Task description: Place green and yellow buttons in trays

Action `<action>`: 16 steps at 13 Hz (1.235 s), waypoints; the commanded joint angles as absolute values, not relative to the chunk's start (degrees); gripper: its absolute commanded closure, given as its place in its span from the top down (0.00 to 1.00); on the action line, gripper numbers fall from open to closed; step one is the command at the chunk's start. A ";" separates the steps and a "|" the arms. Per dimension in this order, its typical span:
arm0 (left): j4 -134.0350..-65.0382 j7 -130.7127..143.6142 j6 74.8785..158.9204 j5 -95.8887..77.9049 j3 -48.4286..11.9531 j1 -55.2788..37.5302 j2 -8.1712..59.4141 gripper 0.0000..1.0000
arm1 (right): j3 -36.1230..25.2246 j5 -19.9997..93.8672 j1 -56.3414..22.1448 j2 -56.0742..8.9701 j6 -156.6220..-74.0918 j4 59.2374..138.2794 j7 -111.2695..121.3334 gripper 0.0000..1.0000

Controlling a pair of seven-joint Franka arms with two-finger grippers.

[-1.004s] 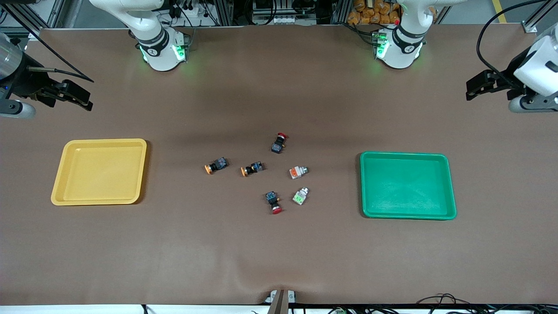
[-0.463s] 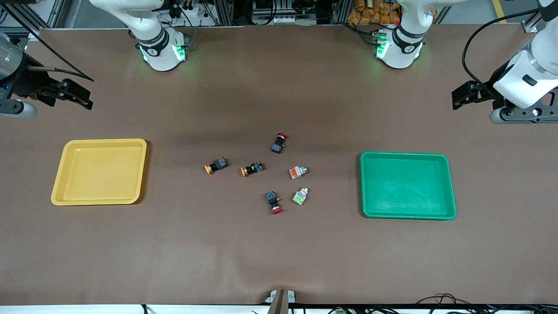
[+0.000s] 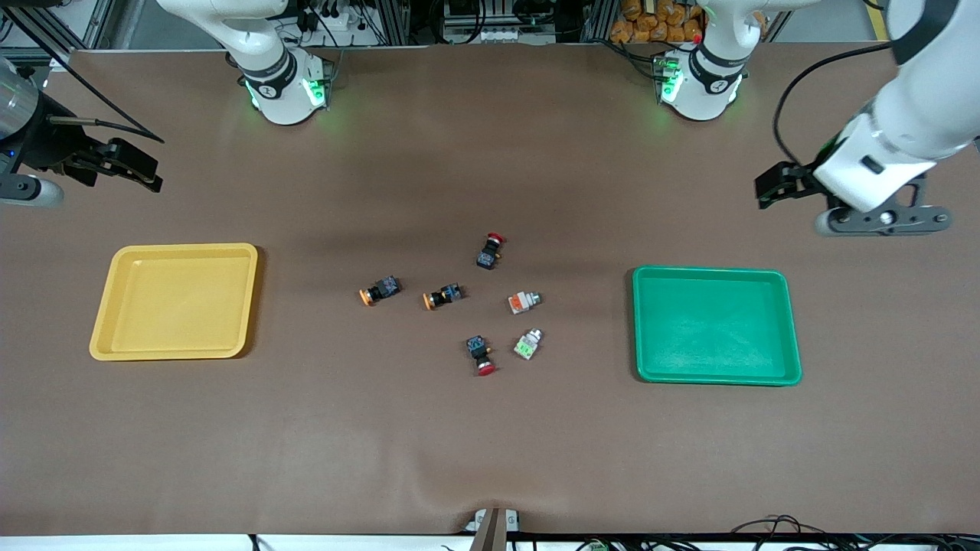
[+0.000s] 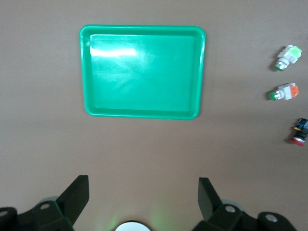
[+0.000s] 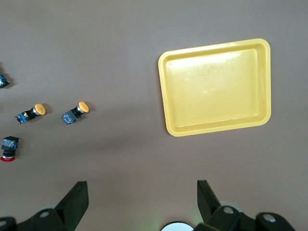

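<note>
Your left gripper [image 3: 769, 187], jaws wide and empty, hangs at upper right above the green tray [image 3: 793, 321]; steer it centre-frame onto the green-marked button [image 3: 527, 345]. The right gripper [image 3: 145, 172] waits wide at upper left.

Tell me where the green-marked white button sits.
In the front view, the green-marked button lies on the table mid-cluster, nearer the camera than the orange-marked button, beside a red-capped switch, toward the green tray.
</note>
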State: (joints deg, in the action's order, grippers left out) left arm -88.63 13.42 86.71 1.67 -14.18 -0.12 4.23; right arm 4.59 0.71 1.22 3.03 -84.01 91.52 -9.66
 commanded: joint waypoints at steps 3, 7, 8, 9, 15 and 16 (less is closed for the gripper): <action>-87.72 20.20 89.03 1.58 -16.79 -1.13 7.46 1.00 | 4.66 -0.26 1.67 2.56 -83.76 90.45 -8.96 1.00; -87.45 26.01 92.28 2.81 -16.79 -3.24 9.93 1.00 | 4.66 -0.26 1.67 2.46 -83.85 90.18 -8.96 1.00; -87.36 26.80 93.42 2.81 -16.79 -3.69 10.98 1.00 | 4.66 -0.26 1.58 2.46 -83.85 90.18 -9.05 1.00; -87.28 28.11 94.56 2.81 -16.79 -3.95 11.68 1.00 | 4.66 -0.26 1.58 2.46 -83.76 90.18 -9.05 1.00; -86.57 35.06 97.28 6.42 -16.79 -6.94 15.64 1.00 | 4.83 0.44 0.79 1.94 -82.62 90.26 -9.58 1.00; -86.57 35.16 97.64 6.33 -16.79 -6.94 15.91 1.00 | 4.83 0.44 1.14 0.28 -82.36 90.18 -9.49 1.00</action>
